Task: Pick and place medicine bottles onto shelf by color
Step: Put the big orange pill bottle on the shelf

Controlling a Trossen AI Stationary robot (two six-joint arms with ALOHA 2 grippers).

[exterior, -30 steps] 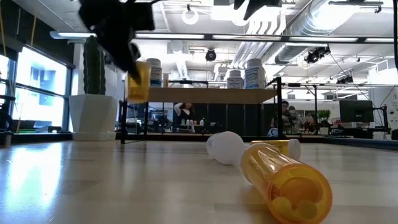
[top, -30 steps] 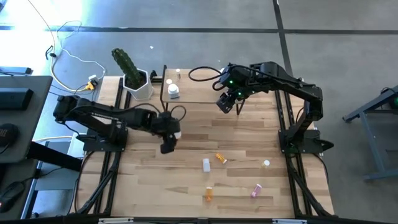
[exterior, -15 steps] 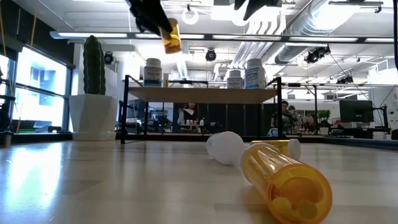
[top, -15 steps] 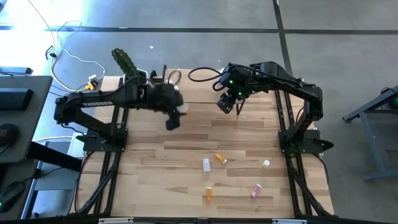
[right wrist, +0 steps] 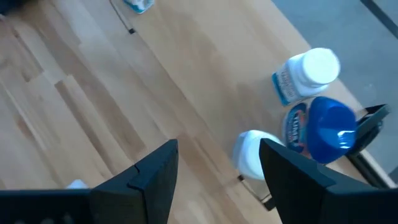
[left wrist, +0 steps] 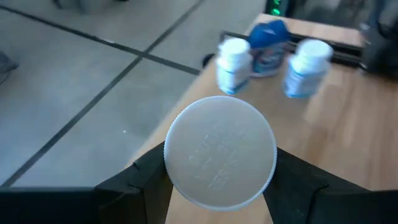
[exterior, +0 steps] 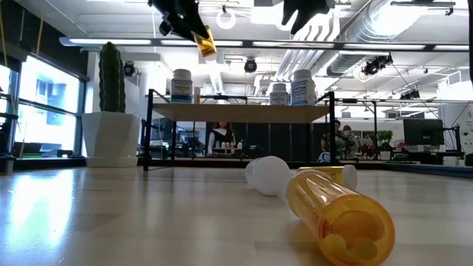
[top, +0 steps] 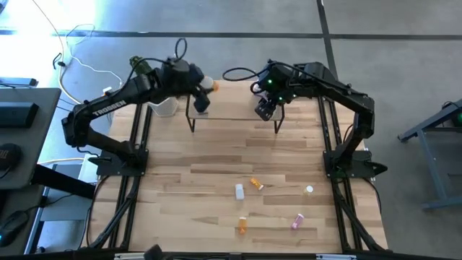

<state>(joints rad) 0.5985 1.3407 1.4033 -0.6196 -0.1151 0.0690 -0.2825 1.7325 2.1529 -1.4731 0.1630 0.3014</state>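
Orange pill bottle (exterior: 206, 42) pinched in its jaws, the left gripper (top: 203, 92) has swung up from the bench to the shelf's (exterior: 244, 112) nine o'clock end, leaving only the set-down, while the right gripper (top: 266, 108) hovers empty, jaws spread, at three o'clock.

left hand (top: 204, 90) — raised, clamped | right hand (top: 265, 108) — raised, fingers apart

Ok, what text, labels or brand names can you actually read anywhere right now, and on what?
"TROSSEN": white letters along the dark left arm, high view.
Embossed lettering on the round white cap of the orange bottle held in the left gripper: too blurred to read.
Printed labels on the white and blue bottles standing on the light-wood shelf: unreadable.
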